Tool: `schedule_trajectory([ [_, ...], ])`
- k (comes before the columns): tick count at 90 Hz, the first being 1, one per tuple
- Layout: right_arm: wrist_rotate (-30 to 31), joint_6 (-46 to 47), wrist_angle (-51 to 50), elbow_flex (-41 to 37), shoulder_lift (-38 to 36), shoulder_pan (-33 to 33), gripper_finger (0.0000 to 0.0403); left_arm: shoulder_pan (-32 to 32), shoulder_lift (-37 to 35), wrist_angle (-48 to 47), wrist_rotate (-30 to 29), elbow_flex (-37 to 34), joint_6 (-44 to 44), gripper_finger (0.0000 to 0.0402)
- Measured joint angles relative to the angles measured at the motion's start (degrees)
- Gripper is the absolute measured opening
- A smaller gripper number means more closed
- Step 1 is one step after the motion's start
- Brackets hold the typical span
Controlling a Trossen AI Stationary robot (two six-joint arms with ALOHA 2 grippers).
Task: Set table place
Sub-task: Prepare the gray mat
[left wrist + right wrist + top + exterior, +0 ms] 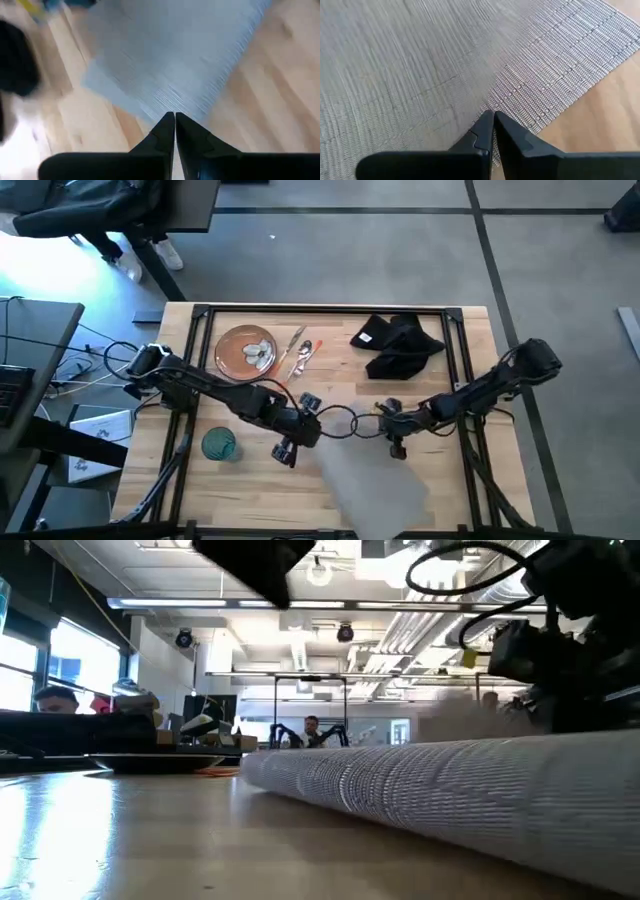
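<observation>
The grey placemat (pixel 380 485) lies near the table's near edge, between my two grippers. My left gripper (pixel 290 450) is shut at its far left edge and my right gripper (pixel 397 445) is shut at its far right edge. In the low view the placemat (pixel 450 790) arches up from the wood. The orange-brown plate (pixel 245 350), the orange-handled cutlery (pixel 300 352) and the black napkin (pixel 400 345) lie along the far side. The teal glass (pixel 218 443) stands at the left. My left gripper pinches the placemat's edge (pixel 167 106) between its two fingertips, coming from the far side and slanting down. The mat spreads away beyond the tips. My right gripper pinches the placemat's woven edge (pixel 487 106) between its fingertips (pixel 482 125), slanting down from the far side. The mat slopes away from the tips toward the table.
The table's black frame (pixel 330 308) runs along its far edge and down both sides. Bare wood (pixel 250 500) shows left of the mat, near the glass. Desks, monitors and people show beyond the table in the low view.
</observation>
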Motion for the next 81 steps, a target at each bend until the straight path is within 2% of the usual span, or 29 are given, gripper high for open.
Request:
schedule_trajectory([
  [9,1.64,2.67,-4.72,-0.16,-2.69,0.0,0.0001,0.0,0.38,-0.87,-0.36,-0.14,-3.81,0.0],
  [18,1.2,3.01,-4.45,-0.39,-4.67,0.37,0.0,0.32,0.43,3.56,-2.27,-0.89,-8.58,0.0],
  [33,0.28,1.68,-2.77,-0.48,-5.8,0.5,0.0,2.79,1.05,22.33,-8.34,-6.28,-13.06,0.0001],
  [38,0.34,1.67,-2.74,-0.48,-5.73,0.5,0.0,4.35,1.6,27.62,-8.71,-7.7,-14.07,0.0005],
  [53,0.39,1.98,-1.76,-0.42,-5.3,0.55,0.0,10.81,6.37,34.16,-3.19,-8.22,-17.47,0.0054],
  [67,0.87,1.96,-0.74,-0.37,-5.34,0.52,0.0,15.44,13.39,45.45,5.16,-8.24,-15.68,0.0118],
  [81,1.22,2.11,-0.43,-0.33,-5.36,0.55,0.0,18.71,18.49,53.55,9.47,-8.26,-15.4,0.0169],
])
